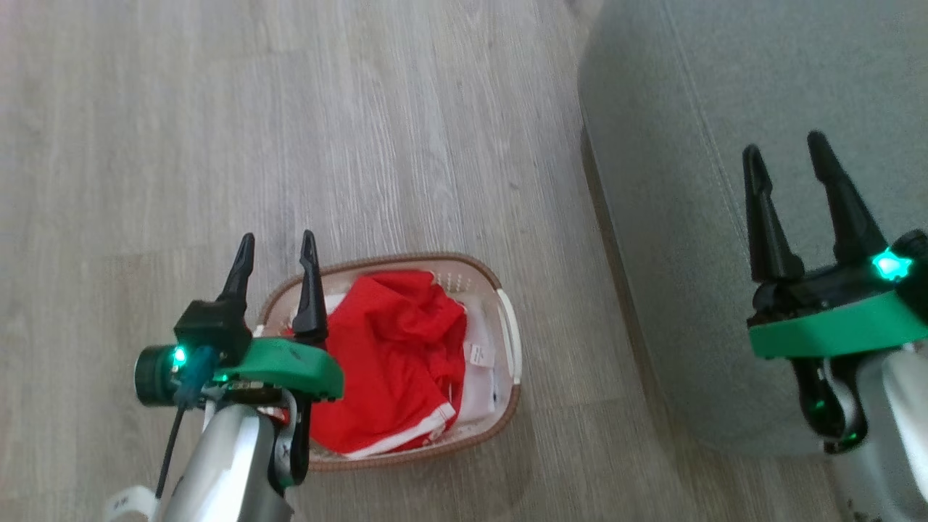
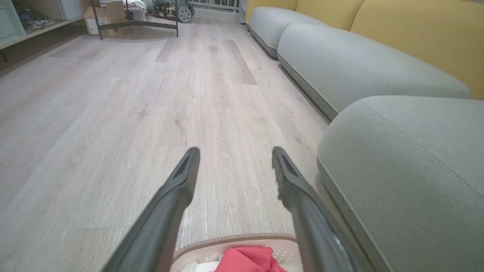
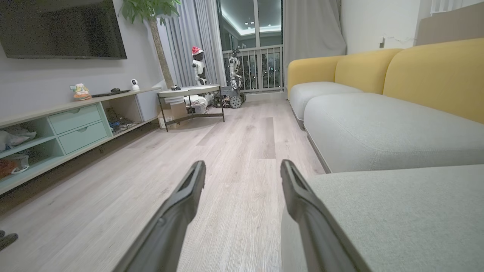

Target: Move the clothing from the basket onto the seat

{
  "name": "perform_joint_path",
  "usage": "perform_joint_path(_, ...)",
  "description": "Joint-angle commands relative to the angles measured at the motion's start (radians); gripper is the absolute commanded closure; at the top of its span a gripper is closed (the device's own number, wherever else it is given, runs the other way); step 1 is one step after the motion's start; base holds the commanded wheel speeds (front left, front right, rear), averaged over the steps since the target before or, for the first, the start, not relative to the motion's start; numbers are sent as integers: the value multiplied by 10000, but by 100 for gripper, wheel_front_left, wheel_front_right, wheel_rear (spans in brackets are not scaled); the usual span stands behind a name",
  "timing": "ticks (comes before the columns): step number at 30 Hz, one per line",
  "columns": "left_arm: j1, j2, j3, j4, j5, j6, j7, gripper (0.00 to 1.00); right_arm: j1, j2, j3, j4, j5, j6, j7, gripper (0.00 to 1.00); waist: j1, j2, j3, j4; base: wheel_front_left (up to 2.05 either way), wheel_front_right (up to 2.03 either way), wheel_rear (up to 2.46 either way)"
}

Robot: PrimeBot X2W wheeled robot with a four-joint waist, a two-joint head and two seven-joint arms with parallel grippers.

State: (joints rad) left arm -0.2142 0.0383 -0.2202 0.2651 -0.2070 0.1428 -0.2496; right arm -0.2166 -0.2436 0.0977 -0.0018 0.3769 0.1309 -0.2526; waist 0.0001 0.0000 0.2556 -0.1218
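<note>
Plainly, both pairs of fingers stand apart with nothing between them. The left gripper hovers above the left side of the basket, its dark fingers pointing out over the wooden floor. The right gripper hangs over the seat, near that cushion's edge, touching nothing.

The clothing lies crumpled inside the basket: bright red fabric with white trim along one hem, heaped over a white piece that carries a small label. None of it is on the seat. The basket stands on the floor near the seat, a strip of bare boards between the two. In the wrist views, more grey cushions with yellow backs run on beyond the seat.
</note>
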Motion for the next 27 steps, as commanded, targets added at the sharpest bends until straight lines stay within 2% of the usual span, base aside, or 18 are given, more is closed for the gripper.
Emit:
perform_joint_path(1, -436, 119, 247, -100, -72, 75, -122, 0, -352, -211, 99, -506, 159, -2, -91, 0, -1, 0, 450, -173, 0, 0, 0)
perform_joint_path(4, -700, 119, 249, 485, -186, 27, -122, 0, -578, -331, 98, -737, 306, -2, -91, 0, -1, 0, 819, -256, 0, 0, 0)
perform_joint_path(5, -866, 119, 245, 1161, -565, -2, -122, 0, -714, -429, 116, -869, 336, -2, -91, 0, -1, 0, 1056, -308, 0, 0, 0)
perform_joint_path(14, -2262, 119, -253, 3998, -1233, -242, -122, 0, -1298, -738, 99, -1539, 540, -2, -91, 0, -1, 0, 2286, -473, 0, 0, 0)
perform_joint_path(17, -2617, 119, -327, 4602, -1242, -325, -122, 0, -1481, -794, 122, -1752, 601, -2, -91, 0, -1, 0, 2664, -533, 0, 0, 0)
perform_joint_path(27, -4592, 119, -820, 8072, -1206, -933, -74, 0, -2235, -1009, 161, -2469, 790, -2, -92, 0, -1, 0, 4162, -834, 0, 0, 0)
